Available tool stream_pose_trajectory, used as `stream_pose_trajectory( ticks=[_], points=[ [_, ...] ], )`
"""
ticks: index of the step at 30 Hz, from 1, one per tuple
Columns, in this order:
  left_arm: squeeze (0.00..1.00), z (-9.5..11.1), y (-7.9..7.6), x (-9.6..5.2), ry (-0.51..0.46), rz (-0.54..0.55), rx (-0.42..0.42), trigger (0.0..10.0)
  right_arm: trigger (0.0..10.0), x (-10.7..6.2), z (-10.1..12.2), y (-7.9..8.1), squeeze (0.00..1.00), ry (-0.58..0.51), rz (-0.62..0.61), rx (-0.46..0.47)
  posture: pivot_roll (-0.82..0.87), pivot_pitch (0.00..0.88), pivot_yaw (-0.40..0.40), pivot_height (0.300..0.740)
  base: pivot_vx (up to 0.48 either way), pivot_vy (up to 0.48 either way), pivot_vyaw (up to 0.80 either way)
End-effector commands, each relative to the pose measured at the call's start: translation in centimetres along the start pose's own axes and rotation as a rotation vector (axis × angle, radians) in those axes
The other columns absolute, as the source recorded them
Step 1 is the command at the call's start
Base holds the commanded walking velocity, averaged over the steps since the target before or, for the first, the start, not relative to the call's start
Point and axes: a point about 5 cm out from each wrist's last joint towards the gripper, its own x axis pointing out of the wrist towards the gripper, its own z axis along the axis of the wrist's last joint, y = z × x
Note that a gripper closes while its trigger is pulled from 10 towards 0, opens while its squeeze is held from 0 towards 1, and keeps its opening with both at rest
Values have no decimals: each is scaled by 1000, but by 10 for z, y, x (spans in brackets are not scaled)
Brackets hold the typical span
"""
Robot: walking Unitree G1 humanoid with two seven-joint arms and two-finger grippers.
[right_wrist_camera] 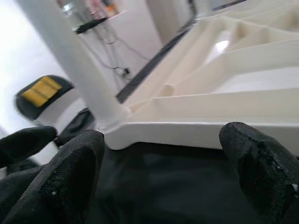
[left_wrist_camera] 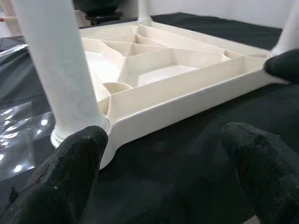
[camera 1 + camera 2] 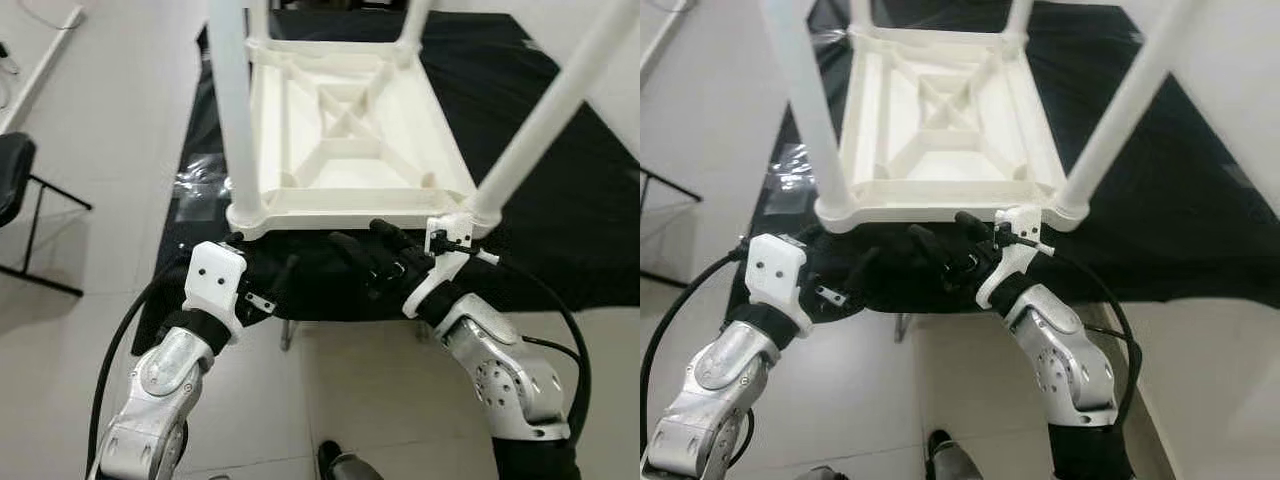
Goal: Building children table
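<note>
A white plastic children's table (image 3: 345, 140) lies upside down on a black cloth (image 3: 540, 200), at about 12 o'clock from the robot. Its legs (image 3: 232, 100) stick straight up. You can see the criss-cross ribs on its underside.

The left gripper (image 2: 163, 172) is low on the cloth, just in front of the table's near edge, at about 11 o'clock. Its two black fingers (image 2: 65, 177) are spread wide and hold nothing. One finger is right next to the near left leg.

The right gripper (image 1: 161, 172) is at about 1 o'clock, also by the near edge. Its fingers (image 1: 261, 172) are wide apart and hold nothing too.

A crinkly clear plastic sheet (image 3: 200, 180) lies at 10 o'clock beside the table. A black chair (image 3: 15, 180) stands at 9 o'clock on the pale floor (image 3: 110, 120).
</note>
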Motion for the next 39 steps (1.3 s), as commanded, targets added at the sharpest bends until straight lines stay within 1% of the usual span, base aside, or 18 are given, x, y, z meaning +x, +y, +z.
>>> stream_pose_trajectory(
  ticks=[1, 2, 3, 4, 5, 6, 9, 10, 11, 15, 19, 23, 25, 29, 30, 31, 33, 39],
  points=[
    [0, -13, 6, -8, 55, 32, 28, 10000, 10000, -9, -8, -12, 0, 24, -107, -10, 90, 215, -71, 740, 0, 0, -800],
    [0, -28, 9, -19, 113, 59, 37, 10000, 10000, -16, -18, -21, 0, 42, -204, -49, 94, 200, -64, 740, 0, 0, -800],
    [0, -35, 11, -24, 139, 73, 38, 10000, 10000, -19, -24, -24, 0, 54, -236, -59, 97, 185, -58, 740, 0, 0, -800],
    [0, -35, 11, -24, 139, 73, 38, 10000, 10000, -19, -24, -24, 0, 54, -236, -59, 97, 185, -58, 740, 0, 0, -800],
    [0, -49, 11, -36, 191, 101, 21, 10000, 10000, -24, -35, -25, 0, 83, -283, -86, 106, 158, -52, 740, 0, 0, 0],
    [0, -49, 11, -36, 191, 101, 21, 10000, 10000, -24, -35, -25, 0, 83, -283, -86, 106, 158, -52, 740, 0, 0, 0],
    [0, -61, 11, -49, 236, 141, -5, 10000, 10000, -27, -51, -18, 0, 124, -285, -115, 119, 116, -38, 740, 0, 0, 0],
    [0, -61, 11, -49, 236, 141, -5, 10000, 10000, -27, -51, -18, 0, 124, -285, -115, 119, 116, -38, 740, 0, 0, 0],
    [0, -63, 15, -51, 240, 167, -14, 10000, 10000, -23, -53, -16, 0, 122, -280, -140, 123, 93, -32, 740, 0, 0, 0],
    [0, -64, 18, -50, 234, 174, -10, 10000, 10000, -18, -52, -19, 0, 110, -286, -134, 128, 79, -31, 740, 0, 0, 0],
    [0, -62, 19, -41, 204, 149, 8, 10000, 10000, -9, -54, -20, 0, 97, -294, -148, 130, 50, -23, 740, 0, 0, 0],
    [0, -59, 20, -38, 179, 135, 5, 10000, 10000, -8, -55, -21, 0, 88, -312, -144, 126, 45, -18, 740, 0, 0, 0],
    [0, -54, 21, -34, 144, 117, 1, 10000, 10000, -8, -57, -22, 0, 90, -324, -117, 122, 46, -14, 740, 261, 0, -741],
    [0, -49, 21, -29, 117, 101, -2, 10000, 10000, -7, -54, -24, 0, 66, -334, -140, 120, 47, -15, 740, 300, 0, -400],
    [0, -48, 21, -28, 111, 97, -1, 10000, 10000, -6, -55, -24, 0, 77, -325, -147, 120, 48, -15, 740, 330, 0, 0],
    [0, -46, 20, -27, 106, 93, -1, 10000, 10000, -5, -56, -22, 0, 80, -305, -126, 121, 50, -18, 740, 337, 0, -800],
    [0, -44, 19, -26, 94, 86, -3, 10000, 10000, -4, -53, -21, 0, 50, -296, -107, 122, 51, -18, 740, 339, 0, -800],
    [0, -40, 18, -25, 78, 73, 1, 10000, 10000, -2, -46, -21, 0, 24, -252, -118, 124, 50, -19, 740, 343, 0, 0]
  ],
)
